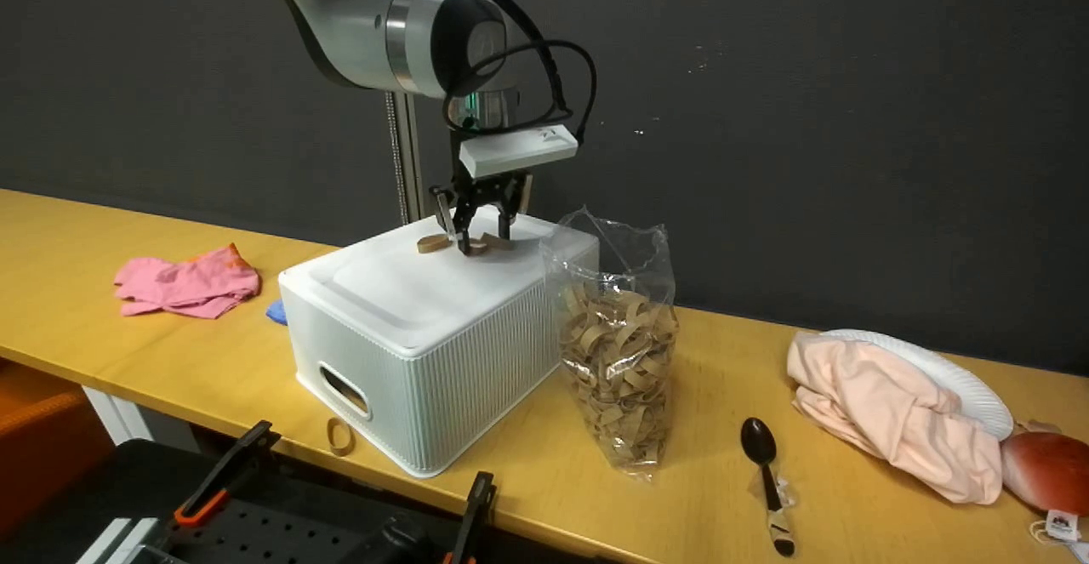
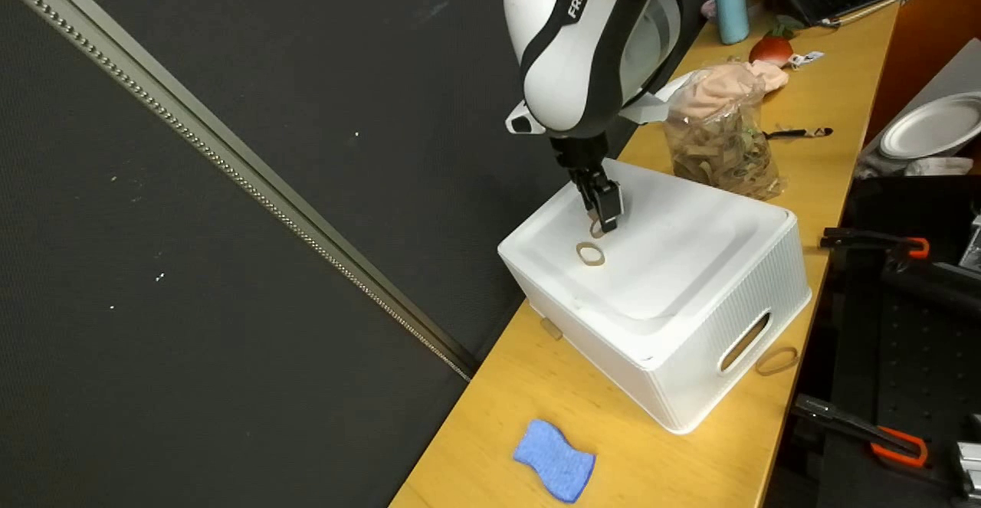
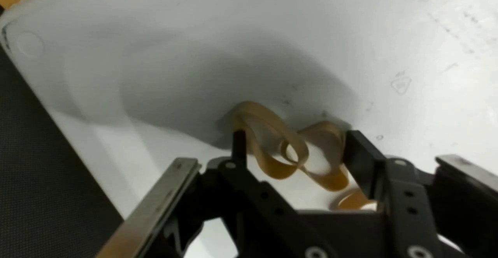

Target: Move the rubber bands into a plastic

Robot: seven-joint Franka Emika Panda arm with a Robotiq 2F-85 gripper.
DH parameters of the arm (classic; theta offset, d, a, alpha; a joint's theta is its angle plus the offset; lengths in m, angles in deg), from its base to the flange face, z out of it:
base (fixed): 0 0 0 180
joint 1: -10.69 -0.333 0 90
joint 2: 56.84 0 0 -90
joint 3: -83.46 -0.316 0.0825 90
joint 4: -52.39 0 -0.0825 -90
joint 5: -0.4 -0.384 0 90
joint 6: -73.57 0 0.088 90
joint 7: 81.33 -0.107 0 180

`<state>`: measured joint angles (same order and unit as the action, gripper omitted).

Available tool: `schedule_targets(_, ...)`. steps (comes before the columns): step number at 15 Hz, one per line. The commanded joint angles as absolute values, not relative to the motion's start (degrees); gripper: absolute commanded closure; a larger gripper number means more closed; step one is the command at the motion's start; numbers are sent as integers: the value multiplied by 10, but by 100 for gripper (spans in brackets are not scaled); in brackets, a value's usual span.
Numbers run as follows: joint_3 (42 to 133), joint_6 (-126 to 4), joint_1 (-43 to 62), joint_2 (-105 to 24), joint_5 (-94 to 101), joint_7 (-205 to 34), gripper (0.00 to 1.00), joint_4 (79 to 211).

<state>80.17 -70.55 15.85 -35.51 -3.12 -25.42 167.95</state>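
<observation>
Two overlapping tan rubber bands (image 3: 277,170) sit between my fingers on the white box's top; a third band (image 3: 352,200) is partly hidden beside the finger at right. My gripper (image 1: 484,238) is low over the box, fingers apart on either side of the bands; it also shows in the wrist view (image 3: 296,145). In an exterior view one band (image 2: 590,254) lies beside the gripper. The clear plastic bag (image 1: 608,245) stands upright beside the box, its lower part full of bands; it also shows in an exterior view (image 2: 684,136).
The upturned white box (image 1: 383,292) has a handle slot. Another band (image 1: 340,436) lies by its front, one more (image 2: 550,329) behind it. A black spoon (image 1: 759,441), peach cloth (image 1: 893,411), pink cloth (image 1: 187,283) and blue sponge (image 2: 556,458) lie around. A dark wall stands behind.
</observation>
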Motion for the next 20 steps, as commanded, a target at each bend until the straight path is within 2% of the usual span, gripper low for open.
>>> schedule_targets(1,794,-723,165,-357,-22,-250,66,1687)
schedule_targets(6,792,-725,165,-366,-22,-249,99,1695)
schedule_targets(14,795,-735,172,-406,-25,-247,99,1724)
schedule_targets(20,821,-724,168,-502,-1,-275,99,1773)
